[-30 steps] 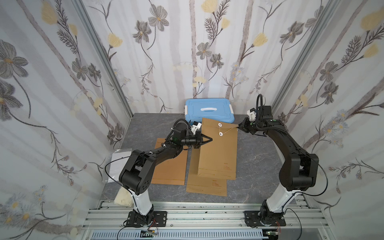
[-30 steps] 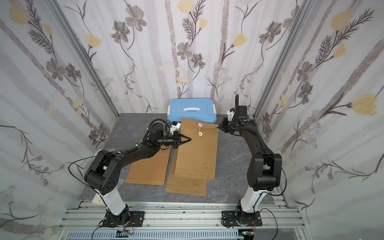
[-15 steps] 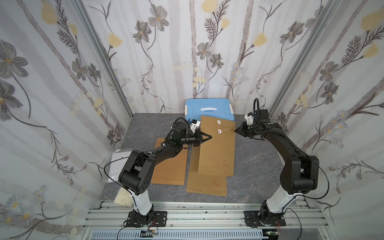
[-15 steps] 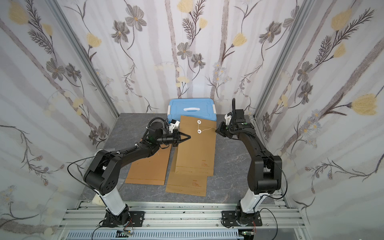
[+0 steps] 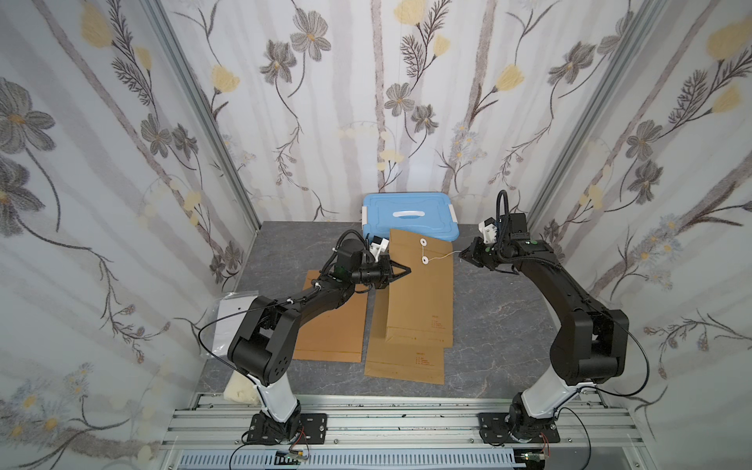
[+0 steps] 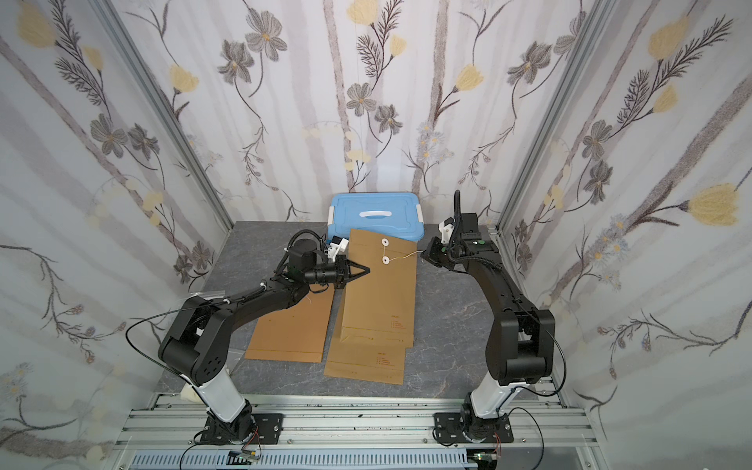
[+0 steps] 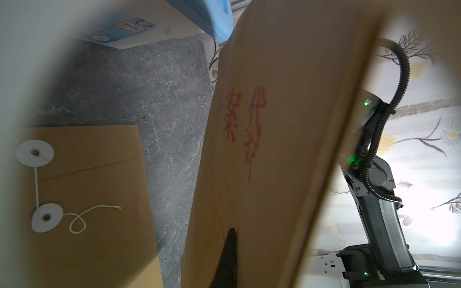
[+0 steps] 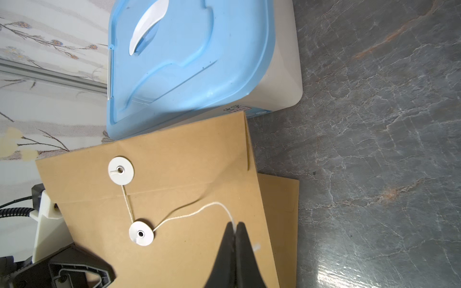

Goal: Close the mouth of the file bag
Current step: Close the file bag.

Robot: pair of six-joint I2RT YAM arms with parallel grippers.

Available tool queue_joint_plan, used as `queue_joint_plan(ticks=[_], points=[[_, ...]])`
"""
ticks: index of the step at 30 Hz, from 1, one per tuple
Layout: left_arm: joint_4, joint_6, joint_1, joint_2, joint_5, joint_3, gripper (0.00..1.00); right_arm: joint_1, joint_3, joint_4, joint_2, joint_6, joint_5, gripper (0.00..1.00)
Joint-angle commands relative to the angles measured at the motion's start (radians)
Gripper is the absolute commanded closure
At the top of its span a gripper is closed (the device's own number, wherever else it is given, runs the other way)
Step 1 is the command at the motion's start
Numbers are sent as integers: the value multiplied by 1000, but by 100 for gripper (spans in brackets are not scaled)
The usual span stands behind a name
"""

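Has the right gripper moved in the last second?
Yes. The right gripper, shut on the string, has shifted inward toward the file bag and slightly toward the front.

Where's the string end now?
Right wrist view: string end pinched in the right gripper, at the file bag's right edge, right of the lower disc.

Likely a robot-lab booth: floral wall panels [image 5: 366, 101] (aluminium rail [image 5: 398, 419] below).
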Motion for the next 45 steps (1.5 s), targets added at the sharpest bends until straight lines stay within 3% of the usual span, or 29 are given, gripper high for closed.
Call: queue_joint_plan(ticks=[1,12,27,37,45], points=[[-6,20,-9,11,51,21,100,-3,35,39,26,-2,-11,100],[-18,28,-49,41,77,32,100,15,246,-47,139,-17,1,100],[22,-11,-81,115,72,105,100,142,455,-89,261,22,4,100],[16,-27,-80,144,36,154,100,234,451,-103,236,25,24,100],[152,-135,-63,175,15,157,100,263,351,-58,157,41,22,100]])
